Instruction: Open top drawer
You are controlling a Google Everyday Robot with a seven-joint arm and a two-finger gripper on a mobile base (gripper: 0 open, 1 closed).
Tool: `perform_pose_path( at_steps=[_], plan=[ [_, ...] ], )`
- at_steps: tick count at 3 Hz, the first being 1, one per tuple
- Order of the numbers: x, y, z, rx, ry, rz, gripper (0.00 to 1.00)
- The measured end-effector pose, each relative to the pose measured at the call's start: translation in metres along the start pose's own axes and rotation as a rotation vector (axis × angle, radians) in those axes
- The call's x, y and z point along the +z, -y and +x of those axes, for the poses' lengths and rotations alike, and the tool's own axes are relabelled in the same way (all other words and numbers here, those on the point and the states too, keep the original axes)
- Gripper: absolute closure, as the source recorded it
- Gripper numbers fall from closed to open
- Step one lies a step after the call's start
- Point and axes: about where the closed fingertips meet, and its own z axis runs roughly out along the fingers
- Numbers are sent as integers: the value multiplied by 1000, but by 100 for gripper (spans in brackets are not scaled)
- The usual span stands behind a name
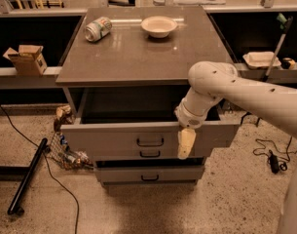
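Note:
The top drawer (109, 138) of the grey cabinet stands pulled out, and its deep dark inside shows under the cabinet top (138, 57). Its small dark loop handle (150, 142) sits at the centre of the wide front panel. My gripper (186, 144) hangs pointing down in front of that panel, just right of the handle and apart from it. My white arm reaches in from the right, over the drawer's right corner.
Two shorter drawer fronts, the middle one (150, 153) and the bottom one (150, 178), sit below. A can (98, 28) and a white bowl (158, 26) rest on the cabinet top. A cardboard box (26, 58) is at left; a black pole (28, 177), a cable and a net of rubbish (65, 147) lie on the floor.

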Motion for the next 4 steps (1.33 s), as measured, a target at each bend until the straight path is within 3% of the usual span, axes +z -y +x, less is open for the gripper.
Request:
perform_pose_path(
  at_steps=[1, 2, 3, 4],
  plan=[
    [-11, -29, 12, 69, -42, -26, 0],
    [-22, -55, 20, 130, -78, -36, 18],
    [-27, -69, 24, 162, -90, -49, 49],
    [-33, -69, 23, 162, -90, -49, 72]
  ],
)
